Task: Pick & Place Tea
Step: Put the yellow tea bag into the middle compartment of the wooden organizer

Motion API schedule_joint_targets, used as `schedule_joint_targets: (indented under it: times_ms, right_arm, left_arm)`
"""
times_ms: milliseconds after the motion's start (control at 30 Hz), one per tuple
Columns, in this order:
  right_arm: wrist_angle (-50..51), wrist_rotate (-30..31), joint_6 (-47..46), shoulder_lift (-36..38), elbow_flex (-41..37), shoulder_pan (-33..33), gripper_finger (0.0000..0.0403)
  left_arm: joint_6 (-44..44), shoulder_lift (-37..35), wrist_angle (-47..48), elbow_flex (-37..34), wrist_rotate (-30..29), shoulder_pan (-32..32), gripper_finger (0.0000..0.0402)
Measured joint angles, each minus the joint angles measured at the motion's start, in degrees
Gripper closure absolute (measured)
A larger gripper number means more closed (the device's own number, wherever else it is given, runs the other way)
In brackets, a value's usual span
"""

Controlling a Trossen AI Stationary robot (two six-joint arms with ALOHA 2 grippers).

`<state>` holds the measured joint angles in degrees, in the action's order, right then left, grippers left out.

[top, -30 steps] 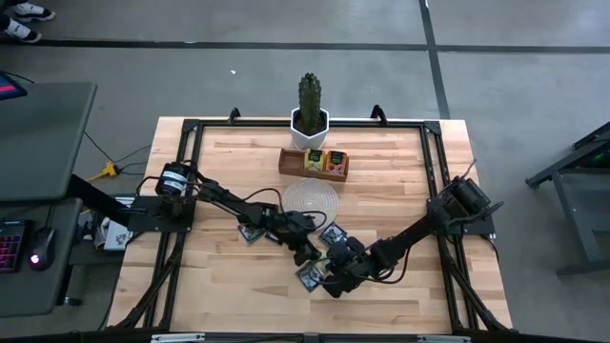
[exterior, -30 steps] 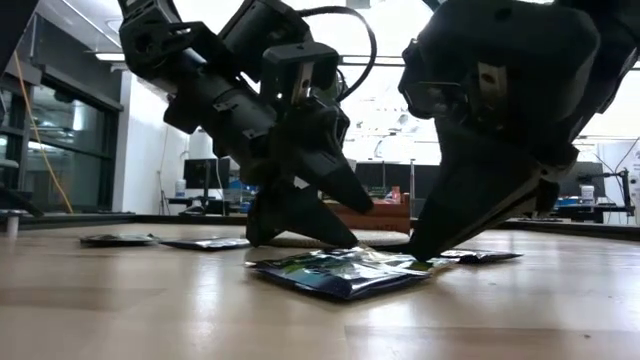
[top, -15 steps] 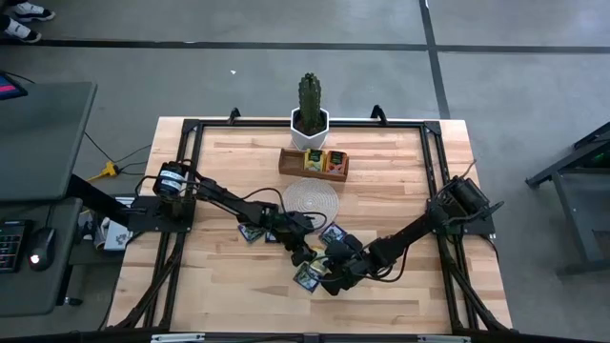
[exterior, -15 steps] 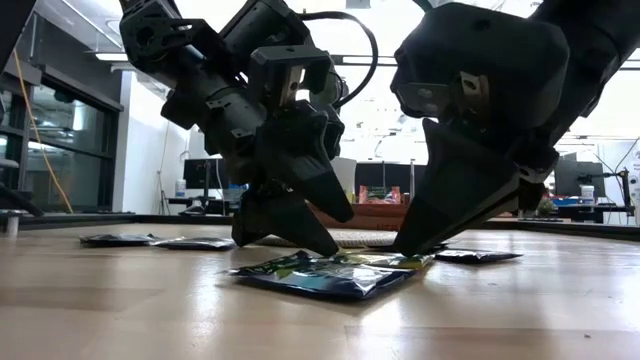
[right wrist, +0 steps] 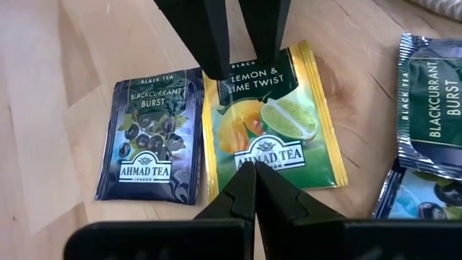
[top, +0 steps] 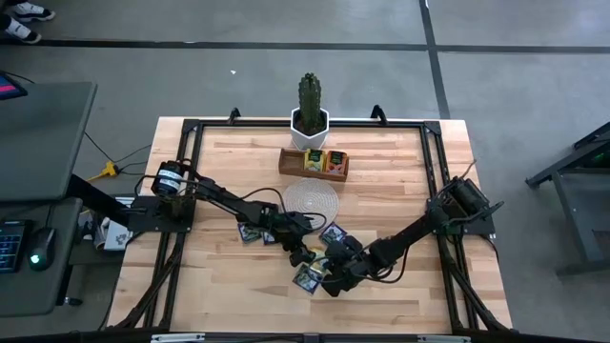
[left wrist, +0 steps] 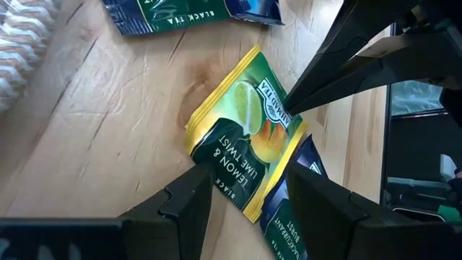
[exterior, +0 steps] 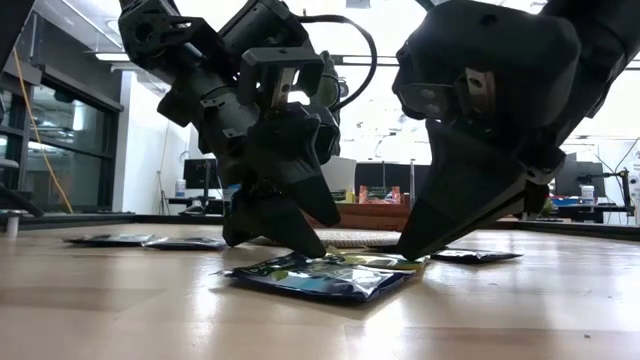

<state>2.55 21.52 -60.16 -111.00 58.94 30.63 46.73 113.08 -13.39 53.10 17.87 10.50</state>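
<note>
Green-yellow sachet [right wrist: 271,126] flat btwn tilted left gripper [left wrist: 249,189] & right gripper [right wrist: 254,189].

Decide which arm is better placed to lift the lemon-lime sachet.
Probably the left: its end effector is open astride the sachet. The right end effector is shut, its tip only at the sachet's far edge.

From overhead I see my left gripper [top: 298,253] and right gripper [top: 330,270] meeting over a tea sachet [top: 307,277] near the table's [top: 219,286] front edge. More sachets [top: 251,233] lie toward the centre. A round mat [top: 311,198], wooden tray [top: 314,163] and potted cactus [top: 309,110] line up toward the back edge.
</note>
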Motion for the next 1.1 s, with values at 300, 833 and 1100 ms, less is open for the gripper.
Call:
schedule_joint_targets:
  times_ms: [300,833,1100]
  right_arm:
    - [-0.3,-0.2,-0.4,0.0,0.0,0.2,0.0403]
    - [0.1,2.0,-2.6,-0.1,0.0,0.6,0.0403]
    - [-3.8,0.9,2.8,-0.2,0.0,-3.9,0.0403]
  left_arm:
    - [-1.1,-0.1,2.0,0.1,-0.2,0.0,0.0223]
    - [-0.6,0.0,0.6,0.0,0.4,0.0,0.0222]
    - [-0.3,0.1,1.8,1.6,1.2,0.0,0.0222]
